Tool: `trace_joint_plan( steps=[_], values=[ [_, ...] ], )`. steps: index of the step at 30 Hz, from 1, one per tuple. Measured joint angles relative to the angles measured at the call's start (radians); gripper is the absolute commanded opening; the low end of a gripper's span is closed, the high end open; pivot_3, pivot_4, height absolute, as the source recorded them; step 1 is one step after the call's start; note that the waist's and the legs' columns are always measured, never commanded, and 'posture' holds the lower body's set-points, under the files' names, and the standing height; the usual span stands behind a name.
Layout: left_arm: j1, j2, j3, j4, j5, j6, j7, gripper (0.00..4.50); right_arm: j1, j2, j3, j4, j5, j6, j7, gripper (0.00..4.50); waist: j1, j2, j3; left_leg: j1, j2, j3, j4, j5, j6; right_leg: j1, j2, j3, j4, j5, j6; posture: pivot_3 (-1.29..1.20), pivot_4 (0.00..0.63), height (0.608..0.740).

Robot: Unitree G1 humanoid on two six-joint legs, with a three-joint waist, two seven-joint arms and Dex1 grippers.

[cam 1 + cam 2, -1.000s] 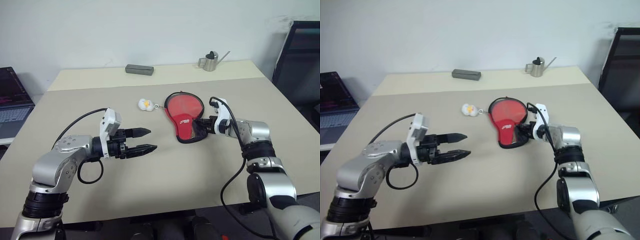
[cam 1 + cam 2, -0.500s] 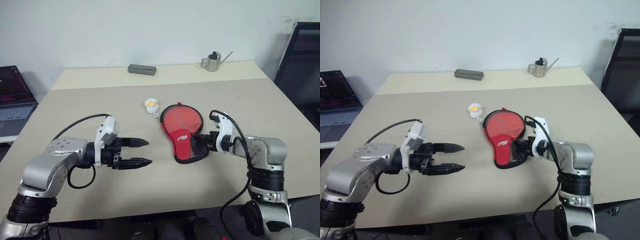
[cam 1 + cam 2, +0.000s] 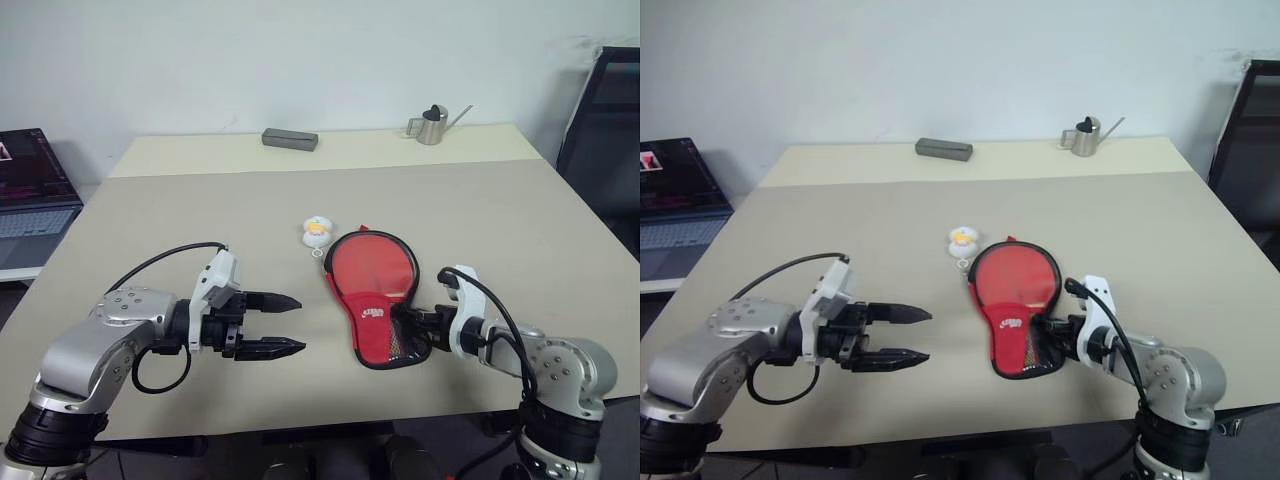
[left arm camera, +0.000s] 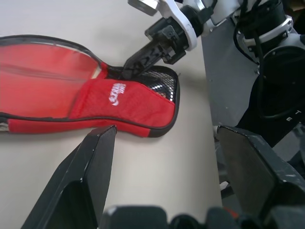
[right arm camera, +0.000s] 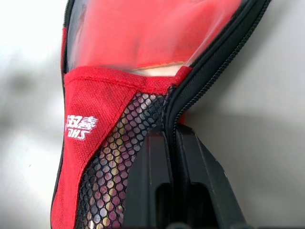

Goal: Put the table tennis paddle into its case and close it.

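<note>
The red case (image 3: 376, 318) lies flat near the table's front edge, its zip closed around the round end. Inside it shows the red blade of the table tennis paddle (image 3: 368, 268); the handle is hidden under the front flap and the mesh pocket. A yellow-white plush charm (image 3: 317, 229) lies just beyond the case. My right gripper (image 3: 408, 322) is shut on the case's zipped edge at the narrow end, and the black rim sits pinched between its fingers (image 5: 152, 176). To the left of the case, my left gripper (image 3: 300, 324) stands open, apart from it and pointing at it.
A grey rectangular box (image 3: 290, 139) and a small metal watering can (image 3: 432, 125) stand at the table's far edge. A laptop (image 3: 30, 190) is off the table at the left, and a black chair (image 3: 610, 130) at the right.
My right gripper has drawn back toward me, dragging the case and its charm nearer the front edge. The left gripper has pulled back a little, still open.
</note>
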Motion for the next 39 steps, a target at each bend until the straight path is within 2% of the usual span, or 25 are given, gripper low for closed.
trace_joint_plan(
  steps=[10,15,16,20,23,27,35,39],
  values=[
    [-0.024,0.002,-0.021,0.0,0.0,0.002,-0.038,3.7,0.116,0.069,-0.058,-0.044,0.408,0.005,-0.328,0.03,0.001,0.0,0.0,0.001,0.002,0.0,-0.001,0.0,0.0,0.0,0.002,0.0,0.0,0.0,-0.001,0.0,0.15,0.74],
    [-0.026,0.011,-0.025,0.001,-0.001,0.007,-0.055,3.7,0.148,0.094,-0.029,-0.023,0.668,-0.029,-0.565,0.03,0.001,0.0,0.0,0.001,0.003,0.0,-0.001,0.0,0.0,0.0,0.002,0.0,0.0,-0.001,-0.001,0.0,0.15,0.74],
    [-0.026,0.013,-0.026,0.001,-0.001,0.009,-0.06,3.7,0.161,0.075,-0.005,-0.015,0.73,-0.055,-0.611,0.03,0.001,0.0,0.0,0.001,0.002,0.0,-0.001,0.0,0.0,0.0,0.002,0.0,0.0,-0.001,-0.001,0.0,0.15,0.74],
    [-0.027,0.021,-0.027,0.001,-0.002,0.017,-0.066,3.7,0.203,-0.135,0.171,0.013,1.048,-0.288,-0.848,0.03,0.0,0.001,0.001,0.0,0.002,0.002,-0.001,0.0,0.0,0.001,0.001,0.001,-0.002,-0.001,-0.001,0.0,0.15,0.74],
    [-0.027,0.023,-0.028,0.001,-0.002,0.021,-0.074,3.7,0.219,-0.265,0.268,0.003,1.184,-0.437,-0.927,0.03,0.001,0.0,0.001,0.0,0.003,0.001,-0.001,0.0,0.0,0.001,0.002,0.0,-0.002,-0.001,-0.001,0.0,0.15,0.74],
    [-0.027,0.026,-0.028,0.001,-0.002,0.022,-0.084,3.7,0.236,-0.355,0.354,-0.026,1.221,-0.569,-0.937,0.03,0.001,0.0,0.001,0.0,0.003,0.001,-0.001,0.0,0.0,0.001,0.003,0.0,-0.002,-0.002,-0.001,0.0,0.15,0.74],
    [-0.047,0.025,-0.05,0.004,-0.001,0.022,-0.084,3.7,0.22,-0.444,0.473,-0.045,1.226,-0.707,-0.922,0.03,0.002,0.0,0.001,0.0,0.003,0.0,-0.001,0.0,0.0,0.001,0.003,0.0,-0.003,-0.001,-0.001,0.0,0.15,0.74],
    [-0.047,0.022,-0.05,0.004,-0.001,0.022,-0.082,3.7,0.208,-0.47,0.513,-0.044,1.233,-0.731,-0.913,1.07,0.003,0.0,0.001,0.0,0.004,0.0,-0.001,0.0,0.0,0.001,0.004,0.0,-0.003,-0.001,-0.001,0.0,0.15,0.74]
  ],
)
